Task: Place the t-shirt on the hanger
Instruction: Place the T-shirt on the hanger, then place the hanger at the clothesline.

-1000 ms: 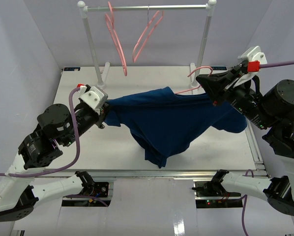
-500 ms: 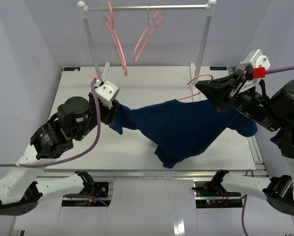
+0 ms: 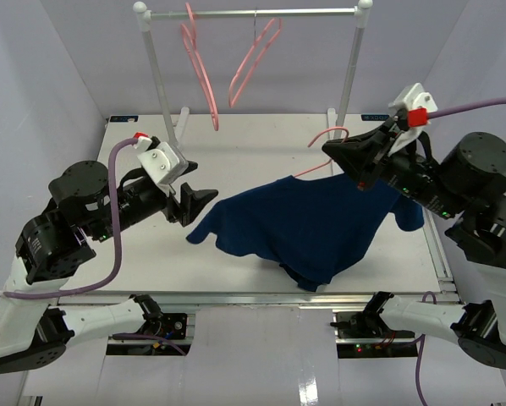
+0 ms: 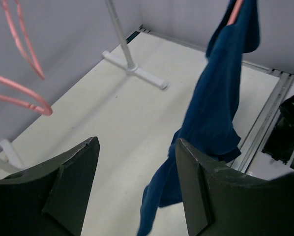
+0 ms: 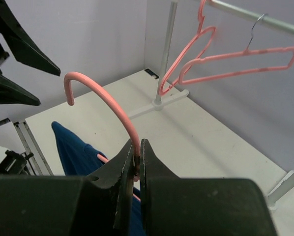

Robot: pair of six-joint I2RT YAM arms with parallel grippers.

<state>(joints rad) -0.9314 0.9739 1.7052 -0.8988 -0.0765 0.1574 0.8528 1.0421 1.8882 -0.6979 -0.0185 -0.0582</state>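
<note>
The dark blue t-shirt (image 3: 316, 224) hangs from the pink hanger (image 3: 330, 134) and sags above the table; a pink arm of the hanger runs into its neck. My right gripper (image 3: 331, 152) is shut on the hanger's stem just below the curved hook (image 5: 100, 91), with the t-shirt (image 5: 73, 152) draped beneath. My left gripper (image 3: 198, 205) stands open a little left of the shirt's sleeve, touching nothing. In the left wrist view the gripper (image 4: 135, 142) shows table and part of the shirt's sleeve between its fingers, and the t-shirt (image 4: 216, 108) hangs beyond to the right.
A white garment rack (image 3: 253, 13) stands at the back of the table with two more pink hangers (image 3: 198, 63) (image 3: 255, 55) on its bar. Its feet (image 4: 134, 70) rest on the table. Lilac walls close in the left and right sides.
My left gripper opened and let go of the shirt's sleeve. The freed cloth dropped lower above the table. My right gripper shifted slightly left with the hanger.
</note>
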